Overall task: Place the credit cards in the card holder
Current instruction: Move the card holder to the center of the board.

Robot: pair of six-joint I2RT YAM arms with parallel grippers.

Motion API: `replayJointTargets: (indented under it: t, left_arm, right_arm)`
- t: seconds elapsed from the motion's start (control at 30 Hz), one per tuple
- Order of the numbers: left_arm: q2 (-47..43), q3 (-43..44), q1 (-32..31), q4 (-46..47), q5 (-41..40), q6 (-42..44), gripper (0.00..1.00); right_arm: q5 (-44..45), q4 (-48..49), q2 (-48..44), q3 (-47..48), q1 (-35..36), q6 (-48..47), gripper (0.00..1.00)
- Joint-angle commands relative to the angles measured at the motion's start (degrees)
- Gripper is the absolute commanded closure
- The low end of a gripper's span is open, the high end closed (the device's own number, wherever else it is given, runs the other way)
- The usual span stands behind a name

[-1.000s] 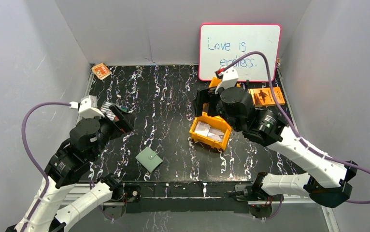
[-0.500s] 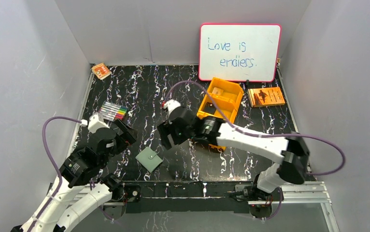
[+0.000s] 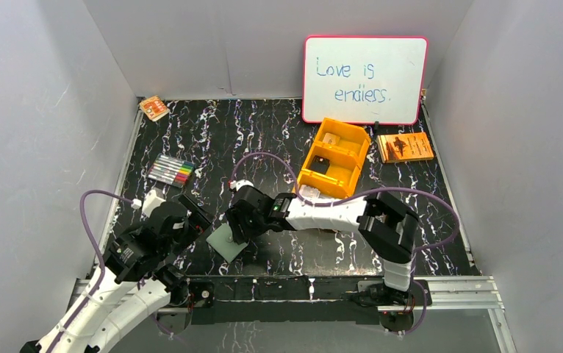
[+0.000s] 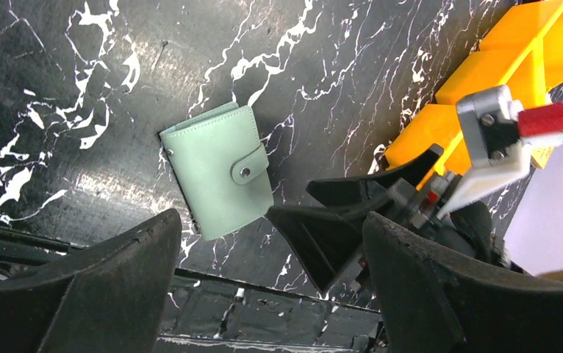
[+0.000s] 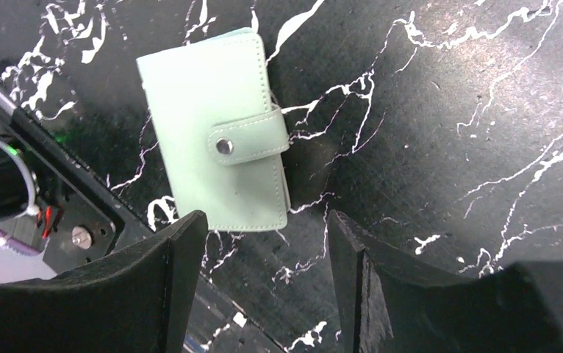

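Observation:
The sage-green card holder lies snapped shut on the black marble table near its front edge, also in the left wrist view and the right wrist view. My right gripper hovers open just above it, nothing between its fingers. To the holder's left my left gripper stands wide open and empty, looking at the holder and the right gripper's fingers. The credit cards are mostly hidden behind my right arm; a pale patch shows at the orange tray's near end.
The orange compartment tray stands right of centre, also in the left wrist view. A whiteboard leans on the back wall, an orange booklet beside it. Coloured markers lie at left, a small orange packet at the far left corner.
My right arm has swung from over the orange tray leftward and nearer, down over the card holder, its jaws narrowing somewhat. My left arm has drawn back toward the front edge.

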Motion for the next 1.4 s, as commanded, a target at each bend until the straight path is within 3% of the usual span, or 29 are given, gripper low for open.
replayJointTargets:
  t: [0.0,0.27,0.57,0.73,1.03,1.17,1.37]
  left_arm:
    - [-2.1,-1.0,-0.1,-2.6,0.9,-3.6,0.11]
    - [-2.5,-1.4,-0.1,-3.1,1.2,-3.9,0.11]
    - [-1.4,-4.0,-0.1,-1.1,3.8,-3.4,0.12]
    - [1.0,-5.9,-0.2,1.2,5.5,-1.4,0.12]
    - [9.9,-10.4,-0.1,9.3,10.3,1.0,0.17]
    - [13.4,-12.6,-0.1,15.7,13.4,2.6,0.27]
    - [18.1,-13.3,-0.1,22.0,16.0,3.6,0.37]
  right_arm:
    - [0.8,5.2,1.7,0.1,0.1,3.1,0.32]
    - [-0.5,5.7,5.0,-0.3,0.1,5.1,0.37]
    - [-0.7,6.9,4.4,-4.5,0.0,7.3,0.62]
    - [1.8,7.0,2.0,-8.2,-0.1,9.2,0.69]
    - [5.4,8.1,-6.5,-19.3,-2.2,14.2,0.72]
    - [5.7,8.3,-10.3,-22.6,-3.2,14.7,0.72]
    - [7.3,3.7,-14.0,-19.4,-3.2,10.4,0.59]
